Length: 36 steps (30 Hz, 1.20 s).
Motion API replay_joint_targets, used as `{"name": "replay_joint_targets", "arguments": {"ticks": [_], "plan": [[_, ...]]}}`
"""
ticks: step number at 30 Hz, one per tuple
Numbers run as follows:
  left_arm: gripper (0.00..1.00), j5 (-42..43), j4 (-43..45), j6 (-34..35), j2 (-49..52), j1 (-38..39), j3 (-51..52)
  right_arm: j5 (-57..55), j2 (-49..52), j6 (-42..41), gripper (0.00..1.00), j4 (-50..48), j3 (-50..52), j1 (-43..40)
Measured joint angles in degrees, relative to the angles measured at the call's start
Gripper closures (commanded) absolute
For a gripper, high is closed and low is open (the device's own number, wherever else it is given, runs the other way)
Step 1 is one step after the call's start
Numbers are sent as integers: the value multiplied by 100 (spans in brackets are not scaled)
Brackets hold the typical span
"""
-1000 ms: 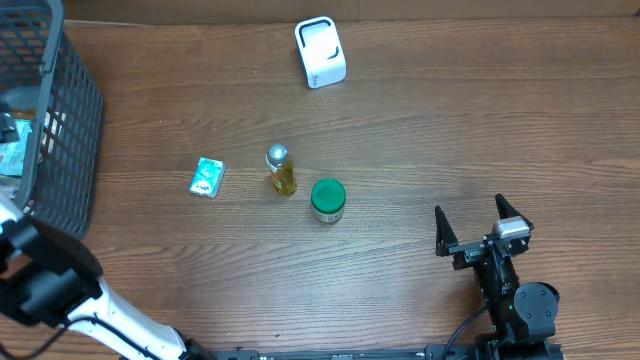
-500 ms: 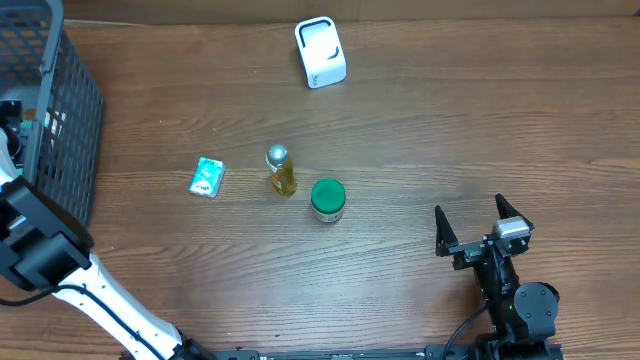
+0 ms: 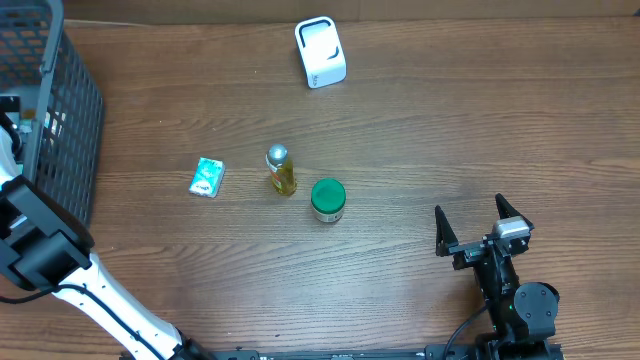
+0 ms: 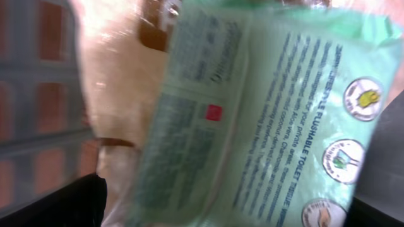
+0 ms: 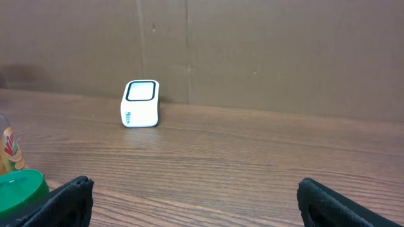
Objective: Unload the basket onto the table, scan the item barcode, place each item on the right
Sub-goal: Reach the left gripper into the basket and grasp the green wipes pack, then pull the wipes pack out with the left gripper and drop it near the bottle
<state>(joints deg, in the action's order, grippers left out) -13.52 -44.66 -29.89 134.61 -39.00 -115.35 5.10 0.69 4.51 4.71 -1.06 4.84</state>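
Left gripper has its jaws spread wide with nothing pinched between them, hanging right in front of a green wipes pack that fills most of the wrist view. Can't tell if it's touching yet. The side facing the camera is all small print and round icons, with no barcode that can be made out. The pack lies on some pale tan wrapper inside the black mesh basket, off at 10 o'clock on the table. Toward the middle of the wood there's a teal packet, a small yellowish bottle and a green-lidded jar just beside it. Right gripper sits at 5 o'clock, jaws apart too, empty and well away from everything. White scanner is way up at 12. Looks like the pick-up step, with the pack as the likely item. The next move probably means easing down, closing on an edge of the pack, lifting it clear of the basket wall, then carrying it to the scanner with the barcode side facing the window.
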Motion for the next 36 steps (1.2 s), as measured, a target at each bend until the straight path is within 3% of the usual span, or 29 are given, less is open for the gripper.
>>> {"name": "replay_joint_targets", "arguments": {"ticks": [5, 6, 10, 11, 12, 16, 25, 31, 34, 36], "plan": [[0, -107, 407, -35, -48, -22, 356, 2, 0, 0, 0, -2, 0, 0], [5, -111, 492, -31, -74, -35, 415, 0, 0, 2, 0, -4, 0, 0], [46, -61, 588, 122, -118, -92, 538, 0, 0, 0, 0, -4, 0, 0], [65, -76, 577, 160, -118, -116, 573, 0, 0, 2, 0, -4, 0, 0], [67, -111, 586, 216, -118, -151, 595, 0, 0, 2, 0, -2, 0, 0], [67, 11, 494, 468, -186, -262, 592, 0, 0, 2, 0, -4, 0, 0], [69, 1182, 2, 1513, -498, -216, 74, 0, 0, 2, 0, -2, 0, 0], [67, 1331, 177, 2083, -2035, 372, -566, 0, 0, 0, 0, -4, 0, 0], [65, 1342, 249, 2302, -3539, 1056, -1003, 0, 0, 2, 0, -2, 0, 0], [65, 1305, 120, 2404, -3993, 1311, -1113, 0, 0, 0, 0, -2, 0, 0]]}}
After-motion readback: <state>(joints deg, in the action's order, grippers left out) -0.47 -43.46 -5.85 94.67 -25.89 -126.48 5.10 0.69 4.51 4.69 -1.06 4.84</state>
